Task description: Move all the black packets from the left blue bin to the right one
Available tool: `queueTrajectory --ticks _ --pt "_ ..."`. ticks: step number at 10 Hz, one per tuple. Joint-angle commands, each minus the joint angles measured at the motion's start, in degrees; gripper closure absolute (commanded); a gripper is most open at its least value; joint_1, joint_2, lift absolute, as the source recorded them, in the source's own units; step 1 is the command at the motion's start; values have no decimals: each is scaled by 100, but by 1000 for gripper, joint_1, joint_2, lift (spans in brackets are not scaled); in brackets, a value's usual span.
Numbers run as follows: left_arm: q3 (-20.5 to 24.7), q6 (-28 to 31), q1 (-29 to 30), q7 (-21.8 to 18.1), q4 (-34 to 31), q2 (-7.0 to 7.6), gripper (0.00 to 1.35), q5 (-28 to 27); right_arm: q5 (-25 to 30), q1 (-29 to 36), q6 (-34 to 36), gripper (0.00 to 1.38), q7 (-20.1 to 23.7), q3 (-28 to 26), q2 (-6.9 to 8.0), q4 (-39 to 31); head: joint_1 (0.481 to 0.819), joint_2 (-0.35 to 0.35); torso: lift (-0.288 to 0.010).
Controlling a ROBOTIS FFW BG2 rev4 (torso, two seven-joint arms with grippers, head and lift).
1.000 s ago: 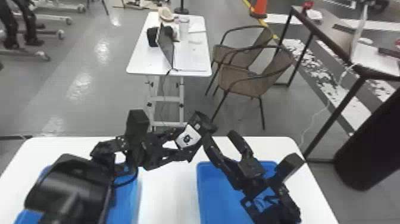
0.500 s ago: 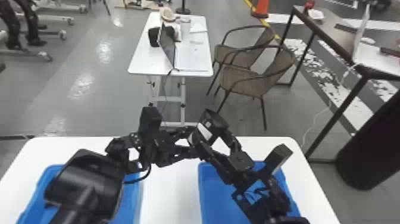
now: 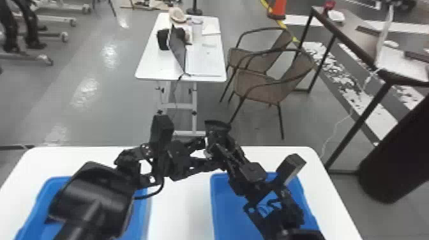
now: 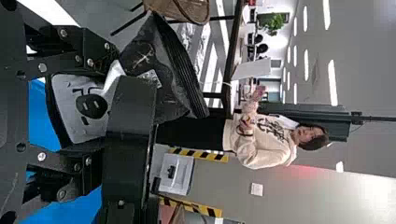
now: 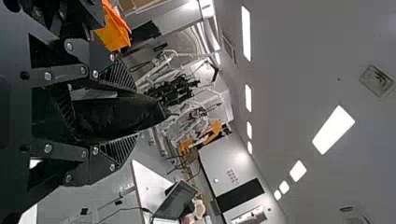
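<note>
The black packet (image 3: 218, 127) with a white label is above the table between the bins. In the head view, my left gripper (image 3: 203, 153) holds it from the left, my right gripper (image 3: 227, 147) from the right. The left wrist view shows the packet (image 4: 159, 70), its label towards the palm of my left gripper (image 4: 100, 109), one finger at either side. In the right wrist view the packet (image 5: 114, 116) is clamped between the ribbed fingers of my right gripper (image 5: 133, 112). The left blue bin (image 3: 48, 182) has something dark inside, mostly behind the left arm.
The right blue bin (image 3: 220, 191) lies under the right arm. Both bins stand on the white table (image 3: 178, 204), with a strip of tabletop between them. Beyond it are a small table (image 3: 150, 68) with a laptop, and wicker chairs (image 3: 255, 84).
The packet and my left gripper have shifted slightly right, my right gripper left. My right gripper and forearm have turned around the packet, and its white label, broad before, is now a sliver in the head view.
</note>
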Motion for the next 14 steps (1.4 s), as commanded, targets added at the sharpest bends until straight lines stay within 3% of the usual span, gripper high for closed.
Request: queueTrajectory --ticks 1,3,5,7,9,11,14 --pt "15 20 22 -1 -1 24 662 39 149 116 -80 1139 -217 -21 3 -166 695 -130 0" --pt "164 56 145 -36 -10 50 634 30 78 309 -203 1141 -428 -214 12 -166 695 -142 0" --pt "745 258 655 -27 -300 50 489 -93 8 512 -203 1139 -525 -540 30 -210 695 -155 0" --pt "1518 504 1182 -27 -721 42 453 -199 -71 687 -168 1139 -621 -830 47 -158 695 -149 0" --pt "2151 671 1525 -27 -1082 50 460 -225 -229 740 395 1139 -621 -1084 47 97 695 -120 0" --pt "2573 724 1744 -27 -1354 59 460 -269 -220 573 1590 1139 -604 -1392 30 466 695 -76 0" --pt "2757 706 1823 -27 -1433 -20 460 -234 -141 -42 1687 1133 -428 -1559 -199 1600 695 -44 0"
